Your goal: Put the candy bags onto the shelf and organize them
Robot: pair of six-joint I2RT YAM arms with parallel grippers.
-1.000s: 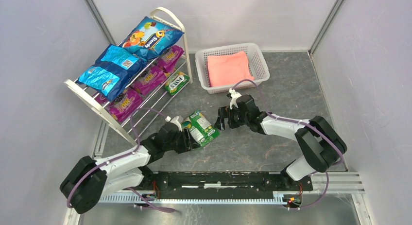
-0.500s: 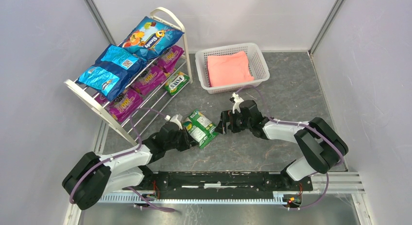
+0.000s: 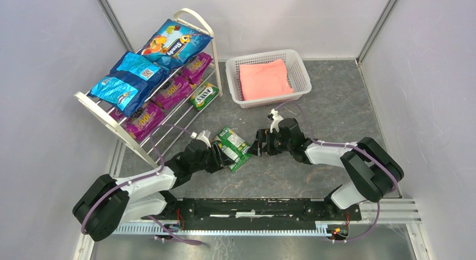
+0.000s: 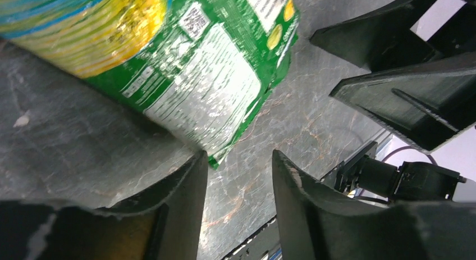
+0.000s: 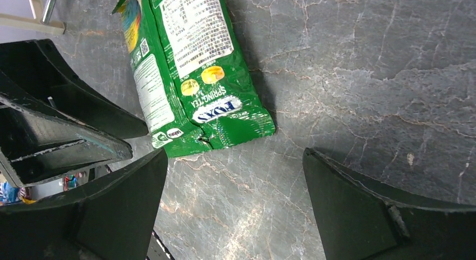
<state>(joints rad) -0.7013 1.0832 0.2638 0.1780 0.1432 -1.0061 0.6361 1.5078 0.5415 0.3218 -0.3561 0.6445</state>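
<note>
Grey tabletop [image 3: 337, 103]: basket [image 3: 303, 72] holds pink cloth [image 3: 265, 80], shelf [image 3: 96, 113] holds candy bags [image 3: 175, 44].

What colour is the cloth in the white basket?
The cloth is pink; the top external view shows it best.

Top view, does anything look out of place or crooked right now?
One green candy bag lies slanted on the table, not on the shelf, between the open left gripper and right gripper.
</note>
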